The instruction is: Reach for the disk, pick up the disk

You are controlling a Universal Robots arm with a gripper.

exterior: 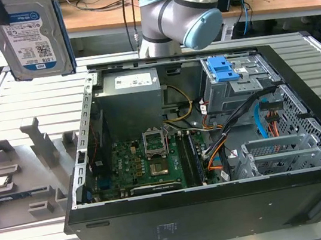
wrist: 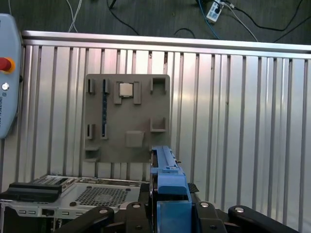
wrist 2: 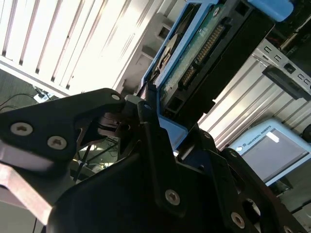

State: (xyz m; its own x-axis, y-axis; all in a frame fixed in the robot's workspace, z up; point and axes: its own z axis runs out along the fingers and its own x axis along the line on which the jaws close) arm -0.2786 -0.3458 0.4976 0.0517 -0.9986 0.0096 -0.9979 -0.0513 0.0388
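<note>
The disk [exterior: 30,37] hangs in the air, well above the slatted table [exterior: 2,113] and off the far corner of the open computer case [exterior: 213,148] on the exterior view's left. Its upper edge is cut off there, so only the labelled face and a strip of its blue frame can be seen. The robot arm [exterior: 181,14] rises behind the case, and its upper part is cut off as well.

In the second wrist view the disk [wrist 2: 204,53] shows its circuit-board side and connector row. Its blue frame runs down between the fingers [wrist 2: 73,121] of the gripper [wrist 2: 150,111]. The exact contact is hidden behind the gripper's black body, but the fingers are clamped on the disk at its frame. In the first wrist view only the thin blue edge of the disk [wrist: 167,179] shows, standing upright between the two black fingers [wrist: 97,216].

I count one disk, one case, one arm, and one grey parts tray [wrist: 127,119] beside the case on the exterior view's left. One small square chip [wrist: 126,89] is clear in the tray; its other pockets are plain to see.
</note>
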